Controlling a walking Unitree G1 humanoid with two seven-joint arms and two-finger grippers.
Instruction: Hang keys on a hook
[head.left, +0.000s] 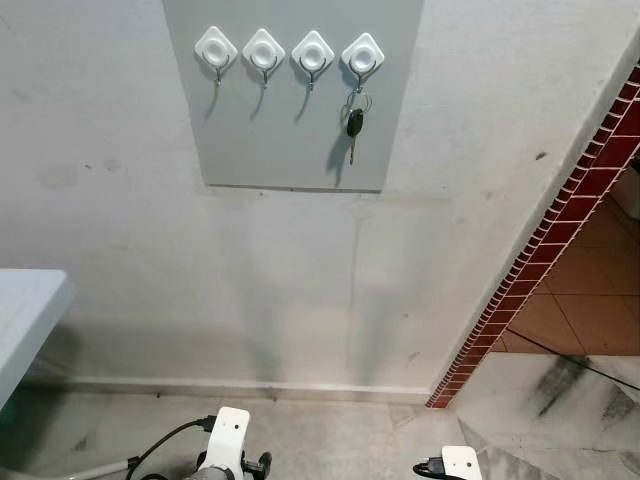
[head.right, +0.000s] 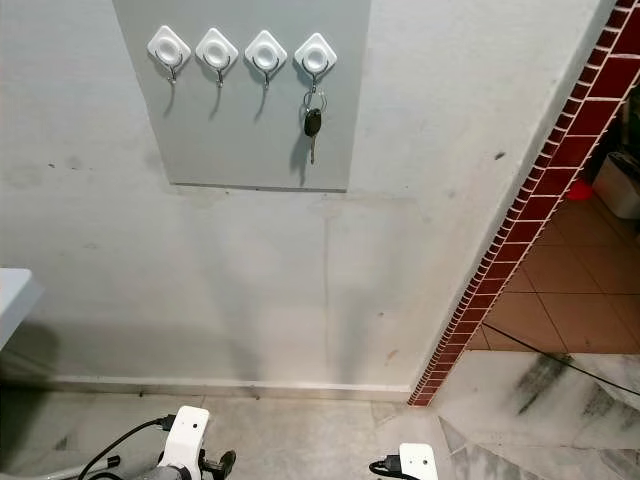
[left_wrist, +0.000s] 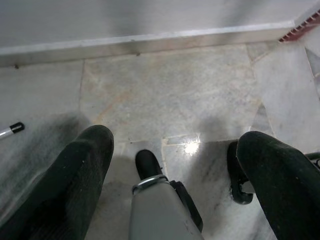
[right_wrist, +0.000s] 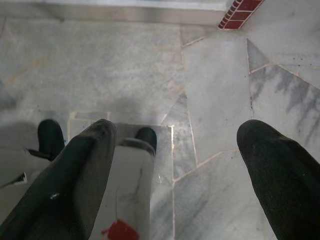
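Pale plastered wall (head.left: 200, 280) faces the robot, scuffed and stained in places, with a light skirting strip along its foot. Grey-white marble floor (left_wrist: 165, 95) of irregular slabs runs below it.

To the robot's right, a slanting edge of dark red small-tile trim (head.left: 560, 215) cuts down to the floor; beyond it lies terracotta tiled flooring (head.right: 570, 290).

On the robot's left, the corner of a light grey bench (head.left: 25, 310) juts in, casting shade on the wall beneath.

High on the wall hangs a flat grey rectangular panel (head.left: 290, 150). Across its top sits a row of four white diamond-shaped adhesive hooks (head.left: 289, 52), each with a small metal hook below.

The bunch of keys with a black fob (head.left: 355, 122) hangs from the hook furthest to the robot's right, ring on the metal hook, fob and key blade dangling against the panel. The other three hooks are bare.

Both arms hang well above the floor. Left tool (left_wrist: 175, 185): two black fingers spread wide apart, nothing between them, floor and the robot's own foot below. Right tool (right_wrist: 175, 175): fingers likewise parted wide, holding nothing, over the marble floor.

A white bench leg with a black tip (left_wrist: 10, 130) stands on the floor near the skirting.
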